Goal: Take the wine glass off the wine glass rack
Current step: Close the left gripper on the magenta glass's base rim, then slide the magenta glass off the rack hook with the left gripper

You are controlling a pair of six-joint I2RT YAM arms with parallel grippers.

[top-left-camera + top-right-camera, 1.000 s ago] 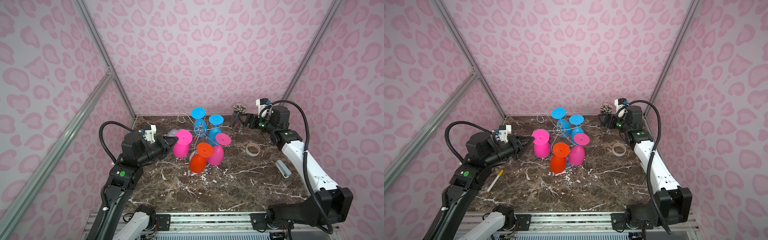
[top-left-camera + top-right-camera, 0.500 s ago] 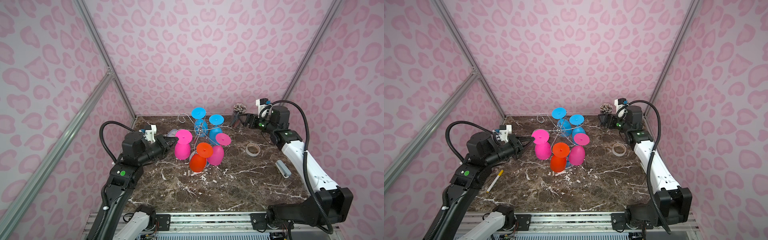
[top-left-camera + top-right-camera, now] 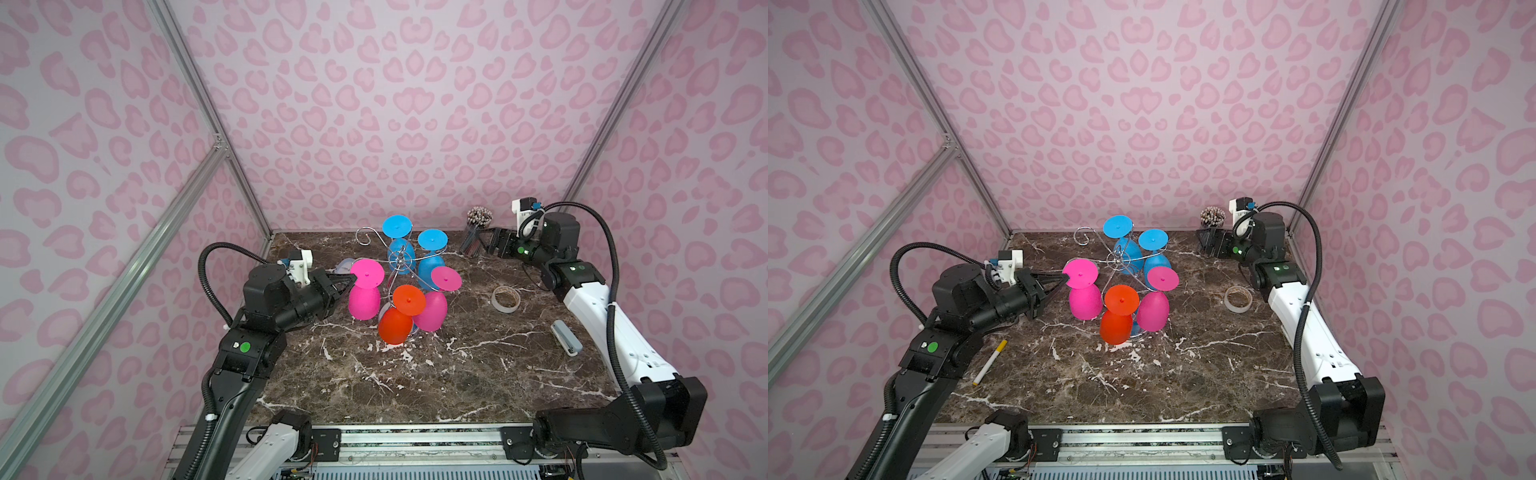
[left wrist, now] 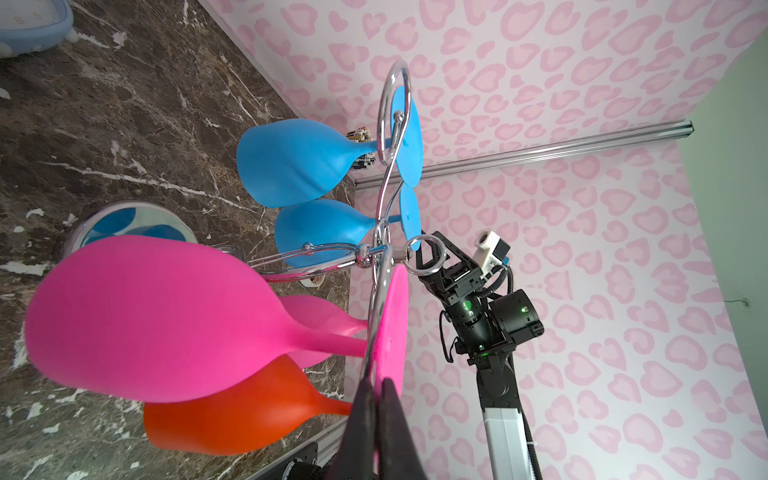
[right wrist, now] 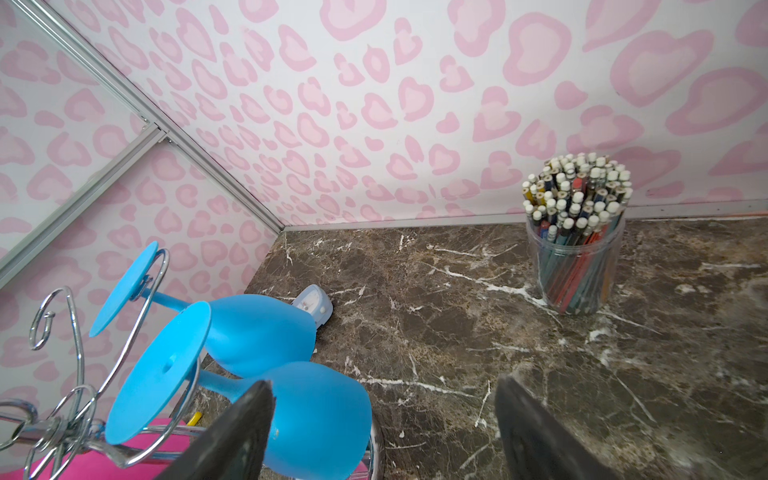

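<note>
The left hand [image 3: 1064, 279] pinches the foot of the pink wine glass [image 3: 1084, 301] hanging upside down on the wine glass rack [image 3: 1120, 257]. The right hand [image 3: 1202, 243] sits beside the pencil cup [image 3: 1212, 217].

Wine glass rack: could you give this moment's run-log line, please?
left tool shut on pink glass foot | right tool open | glass on rack

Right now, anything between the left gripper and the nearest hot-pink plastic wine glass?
Nothing: left gripper grips the foot of the hot-pink plastic wine glass, per left wrist view.
</note>
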